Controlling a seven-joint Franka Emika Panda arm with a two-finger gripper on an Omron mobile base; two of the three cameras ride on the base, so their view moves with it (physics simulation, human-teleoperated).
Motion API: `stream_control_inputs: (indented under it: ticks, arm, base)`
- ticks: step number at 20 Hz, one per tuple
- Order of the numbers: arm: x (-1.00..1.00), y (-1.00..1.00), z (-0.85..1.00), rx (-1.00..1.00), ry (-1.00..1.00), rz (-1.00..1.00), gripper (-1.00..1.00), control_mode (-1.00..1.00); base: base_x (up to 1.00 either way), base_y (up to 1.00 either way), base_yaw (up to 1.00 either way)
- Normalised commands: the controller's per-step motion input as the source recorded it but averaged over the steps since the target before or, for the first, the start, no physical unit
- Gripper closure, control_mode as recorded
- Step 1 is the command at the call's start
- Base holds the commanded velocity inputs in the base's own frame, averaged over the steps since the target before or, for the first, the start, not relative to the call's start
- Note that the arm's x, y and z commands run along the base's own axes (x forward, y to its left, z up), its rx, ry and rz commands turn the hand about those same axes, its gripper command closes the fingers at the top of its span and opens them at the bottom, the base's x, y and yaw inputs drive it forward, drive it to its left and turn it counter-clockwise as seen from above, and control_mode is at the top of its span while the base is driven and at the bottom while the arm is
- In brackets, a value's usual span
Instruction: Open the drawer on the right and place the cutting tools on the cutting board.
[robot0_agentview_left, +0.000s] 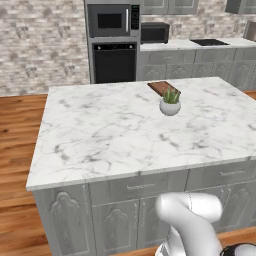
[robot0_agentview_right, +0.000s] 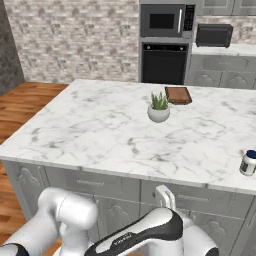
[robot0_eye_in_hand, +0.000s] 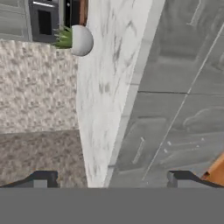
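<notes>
Nothing done yet: our pincer (robot0_eye_in_hand: 111, 177) is spread wide, empty, drawer (robot0_eye_in_hand: 175, 144) ahead unopened, cutting board (robot0_agentview_right: 178, 95) far beyond w/o tools.

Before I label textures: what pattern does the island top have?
White marble with grey veining on the island top, clearest in the left base view.

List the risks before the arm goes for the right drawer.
1. Both island drawers, including the right drawer, are shut and look alike; the arm may pull the wrong one.
2. The potted plant stands right in front of the cutting board, so a reach over it may knock it.
3. The open gripper is rolled sideways, so it may miss the slim handle.
</notes>
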Motion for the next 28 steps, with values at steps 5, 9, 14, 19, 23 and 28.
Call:
stream_control_inputs:
  ticks: [5, 9, 14, 19, 23, 28]
  arm:
    - [0.12, -0.89, -0.51, 0.48, 0.00, -0.38, -1.00, -1.00]
    - [0.55, -0.62, -0.43, 0.10, -0.01, -0.22, -1.00, -1.00]
    - [0.55, -0.46, -0.43, -0.01, -0.01, -0.05, -1.00, -1.00]
    - [0.40, -0.29, -0.56, -0.10, 0.00, 0.00, -1.00, -1.00]
    - [0.33, -0.28, -0.64, -0.09, 0.00, 0.00, -1.00, -1.00]
    - [0.49, -0.17, -0.48, -0.01, -0.01, 0.00, -1.00, -1.00]
  base:
    - [0.00, 0.00, 0.00]
    - [0.00, 0.00, 0.00]
    - [0.00, 0.00, 0.00]
    - [0.00, 0.00, 0.00]
    - [0.00, 0.00, 0.00]
    - [0.00, 0.00, 0.00]
